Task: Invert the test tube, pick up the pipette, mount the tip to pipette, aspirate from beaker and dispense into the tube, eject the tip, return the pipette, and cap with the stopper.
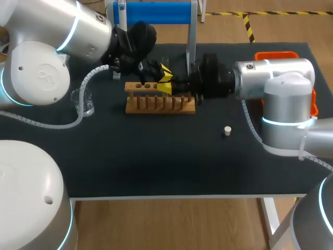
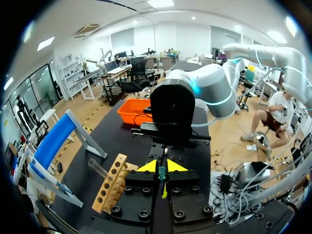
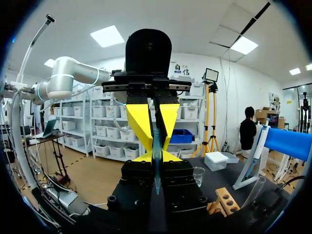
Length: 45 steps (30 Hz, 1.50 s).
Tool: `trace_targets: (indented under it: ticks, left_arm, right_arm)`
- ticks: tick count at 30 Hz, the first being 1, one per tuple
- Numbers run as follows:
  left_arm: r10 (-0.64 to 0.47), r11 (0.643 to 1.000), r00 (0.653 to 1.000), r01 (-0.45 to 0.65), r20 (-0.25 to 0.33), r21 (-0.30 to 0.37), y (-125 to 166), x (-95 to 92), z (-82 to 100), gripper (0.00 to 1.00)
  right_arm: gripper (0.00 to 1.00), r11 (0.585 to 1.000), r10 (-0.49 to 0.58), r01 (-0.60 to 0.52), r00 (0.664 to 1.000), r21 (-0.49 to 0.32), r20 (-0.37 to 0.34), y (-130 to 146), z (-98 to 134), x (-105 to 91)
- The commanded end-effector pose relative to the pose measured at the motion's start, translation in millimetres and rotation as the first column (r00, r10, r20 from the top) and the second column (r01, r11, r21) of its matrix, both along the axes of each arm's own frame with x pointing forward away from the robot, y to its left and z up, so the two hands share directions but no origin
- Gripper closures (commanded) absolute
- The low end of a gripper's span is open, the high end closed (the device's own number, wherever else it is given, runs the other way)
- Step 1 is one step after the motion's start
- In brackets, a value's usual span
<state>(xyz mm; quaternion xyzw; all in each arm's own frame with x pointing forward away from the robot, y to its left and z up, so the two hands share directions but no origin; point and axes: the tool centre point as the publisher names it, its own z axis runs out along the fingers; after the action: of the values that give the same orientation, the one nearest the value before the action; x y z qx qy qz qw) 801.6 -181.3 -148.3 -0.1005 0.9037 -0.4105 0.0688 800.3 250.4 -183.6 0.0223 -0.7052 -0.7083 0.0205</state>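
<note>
Above the wooden rack [image 1: 161, 104] my two grippers meet tip to tip. The left gripper [image 1: 162, 73] [image 2: 161, 167] is shut on a thin teal pipette [image 2: 162, 174]. Facing it, the right gripper [image 1: 167, 87] [image 3: 156, 158] is shut on the same pipette [image 3: 157, 151], whose pointed end hangs down between its fingers. A clear test tube [image 2: 97, 168] [image 3: 256, 190] stands in a hole near the middle of the rack [image 2: 112, 187]. The glass beaker [image 1: 86, 101] [image 3: 198, 175] stands left of the rack. A small white stopper [image 1: 227, 130] lies on the mat at the right.
A blue stand on a metal frame [image 1: 153, 13] rises behind the rack. An orange tray [image 1: 276, 54] [image 2: 134, 109] sits at the back right, partly behind my right arm. The black mat [image 1: 156, 156] in front of the rack holds only the stopper.
</note>
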Motion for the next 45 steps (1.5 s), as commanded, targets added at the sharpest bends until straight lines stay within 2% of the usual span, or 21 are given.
trace_targets:
  ticks: [1, 6, 7, 8, 14, 17, 29, 38, 45]
  left_arm:
    - [-0.003, 1.0, 1.0, 0.003, -0.003, 0.003, 1, -0.6, 1.1, 1.0]
    - [-0.003, 1.0, 1.0, 0.003, -0.003, 0.003, 1, -0.6, 1.1, 1.0]
    - [-0.003, 1.0, 1.0, 0.003, -0.003, 0.003, 1, -0.6, 1.1, 0.07]
    - [-0.003, 1.0, 1.0, 0.003, -0.003, 0.003, 1, -0.6, 1.1, 0.0]
    - [-0.003, 1.0, 1.0, 0.003, -0.003, 0.003, 1, -0.6, 1.1, 0.0]
    - [-0.003, 1.0, 1.0, 0.003, -0.003, 0.003, 1, -0.6, 1.1, 0.0]
    - [-0.003, 1.0, 1.0, 0.003, -0.003, 0.003, 1, -0.6, 1.1, 0.0]
    - [-0.003, 1.0, 1.0, 0.003, -0.003, 0.003, 1, -0.6, 1.1, 0.0]
    - [-0.003, 1.0, 1.0, 0.003, -0.003, 0.003, 1, -0.6, 1.1, 0.0]
  right_arm:
    - [1.0, 1.0, -0.001, 0.001, 1.0, 0.003, 0.0, -2, -1, -1.2]
    - [1.0, 1.0, 0.001, -0.001, 1.0, 0.002, -0.002, -2, -1, -2.2]
    - [1.0, 1.0, 0.001, -0.001, 1.0, 0.002, -0.004, -2, -1, -2.3]
    - [1.0, 1.0, -0.001, 0.001, 1.0, 0.002, -0.007, -2, -1, -2.4]
    - [1.0, 1.0, -0.005, 0.005, 1.0, -0.001, -0.019, -17, -5, -3.6]
    - [1.0, 1.0, 0.007, -0.007, 0.999, -0.002, -0.04, -35, -8, -5.3]
    - [1.0, 0.999, 0.012, -0.013, 0.999, -0.03, -0.037, -101, -31, -19.6]
    - [1.0, 0.998, -0.055, 0.055, 0.998, -0.013, -0.031, -172, -40, -22.3]
    - [1.0, 0.991, -0.126, 0.126, 0.992, -0.041, -0.005, -215, -53, -23.9]
